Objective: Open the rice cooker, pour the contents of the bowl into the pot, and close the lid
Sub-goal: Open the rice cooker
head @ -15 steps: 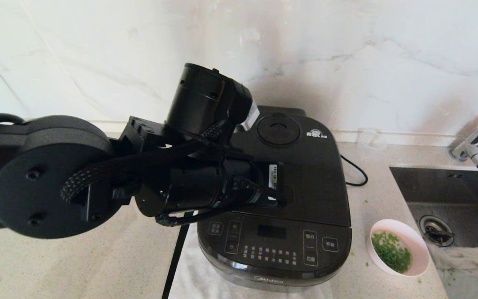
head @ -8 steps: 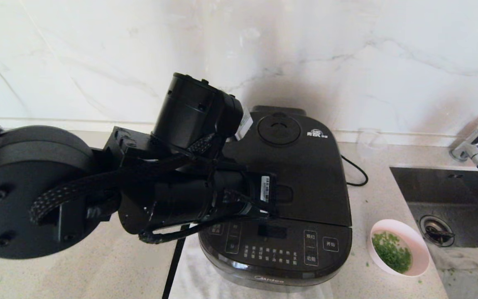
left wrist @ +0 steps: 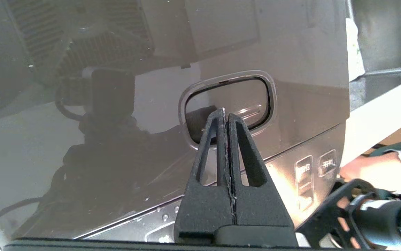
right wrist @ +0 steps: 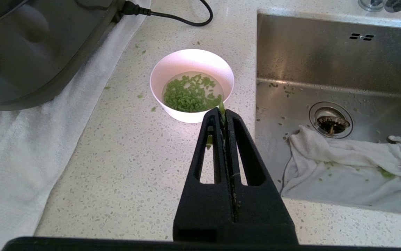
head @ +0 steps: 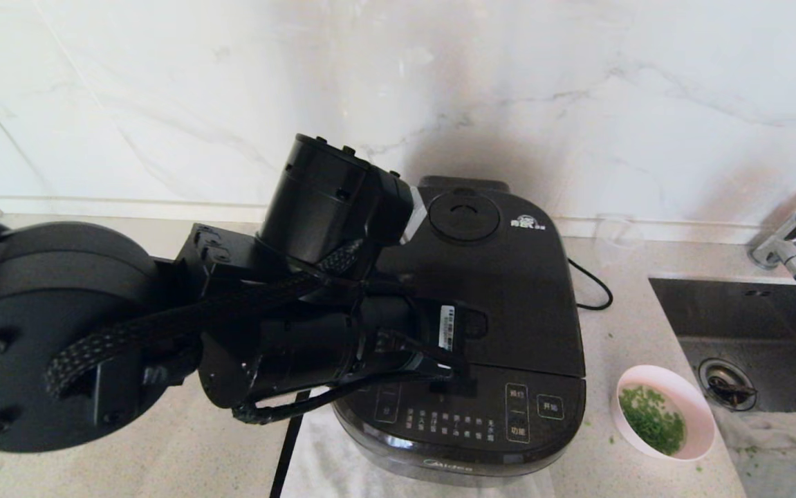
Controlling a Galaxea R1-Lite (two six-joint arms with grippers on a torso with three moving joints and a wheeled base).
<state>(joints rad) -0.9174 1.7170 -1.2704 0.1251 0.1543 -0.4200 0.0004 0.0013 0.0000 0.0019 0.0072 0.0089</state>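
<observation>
The glossy black rice cooker (head: 515, 415) stands mid-counter with its lid (head: 508, 277) down, so the pot is hidden. My left arm reaches across the cooker's left side. In the left wrist view the left gripper (left wrist: 224, 113) is shut, its tips at the lid's rectangular release button (left wrist: 245, 101). The pale pink bowl (head: 664, 422) sits on the counter right of the cooker, holding chopped green bits (right wrist: 190, 94) in water. My right gripper (right wrist: 222, 112) is shut, hovering just short of the bowl (right wrist: 191, 66), with a green scrap stuck at its tips.
A steel sink (head: 750, 325) with a white cloth (right wrist: 353, 164) lies right of the bowl, a faucet (head: 795, 252) behind it. A white towel (right wrist: 12, 157) lies under the cooker. The power cord (head: 595, 287) and a clear measuring cup (head: 617, 235) are behind.
My left arm has dropped and drawn toward the cooker's front, bringing the wrist down over the release button. The lid, the bowl and the rest have stayed still.
</observation>
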